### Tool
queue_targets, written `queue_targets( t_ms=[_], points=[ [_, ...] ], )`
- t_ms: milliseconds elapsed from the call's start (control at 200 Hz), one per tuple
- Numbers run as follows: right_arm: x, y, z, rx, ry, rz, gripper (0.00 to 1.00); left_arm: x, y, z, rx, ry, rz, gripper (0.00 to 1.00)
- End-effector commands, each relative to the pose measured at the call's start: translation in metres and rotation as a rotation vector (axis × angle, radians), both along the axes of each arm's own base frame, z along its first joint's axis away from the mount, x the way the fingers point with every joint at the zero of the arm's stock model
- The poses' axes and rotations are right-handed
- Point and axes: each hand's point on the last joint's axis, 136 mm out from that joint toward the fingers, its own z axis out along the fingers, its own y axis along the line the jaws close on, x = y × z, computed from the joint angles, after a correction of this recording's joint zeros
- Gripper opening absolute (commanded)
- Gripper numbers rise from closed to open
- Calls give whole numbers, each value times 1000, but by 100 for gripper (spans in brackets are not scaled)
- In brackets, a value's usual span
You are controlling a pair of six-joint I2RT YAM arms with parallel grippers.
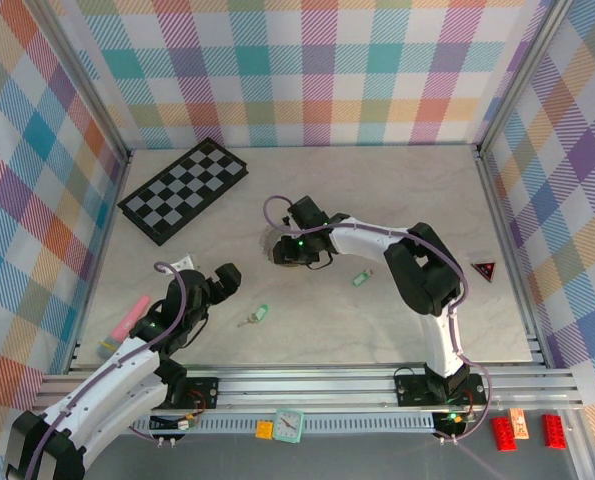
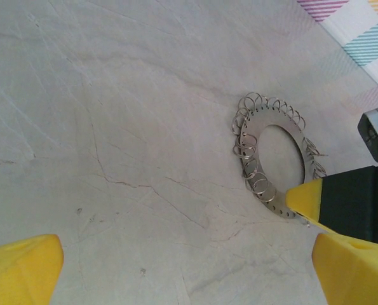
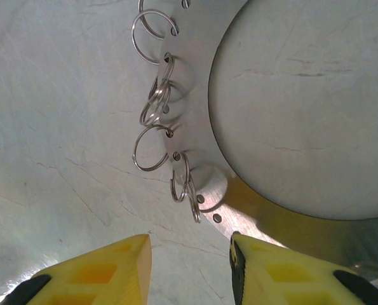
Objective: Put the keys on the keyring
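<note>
The keyring lies flat mid-table, a grey metal band with small split rings hooked round its rim. My right gripper hovers right at it, partly open and closing; one yellow fingertip overlaps the band and the other rests over bare table. Two keys with mint-green heads lie apart from the ring, one near the front and one to the right. My left gripper is open wide over bare table, with the keyring ahead of it and the right arm's yellow finger touching its rim.
A folded chessboard lies at the back left. A pink object sits by the left wall and a small white item near the left arm. A red triangle rests at the right.
</note>
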Motion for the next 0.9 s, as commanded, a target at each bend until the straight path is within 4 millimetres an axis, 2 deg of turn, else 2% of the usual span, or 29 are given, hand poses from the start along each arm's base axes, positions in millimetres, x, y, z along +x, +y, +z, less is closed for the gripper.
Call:
queue_targets(
  t_ms=[0,470,745,895],
  points=[
    [-1,7,-1,-5,8,10,38,-1,-2,0,-15,-4,-6,100],
    [4,12,-14,-34,22,20,29,-2,-3,2,-19,-4,-11,100],
    [5,14,-17,-40,29,29,18,-3,1,5,-13,-14,2,100],
    [5,13,-11,-32,13,33,11,-5,4,5,-11,-18,17,100]
  ],
)
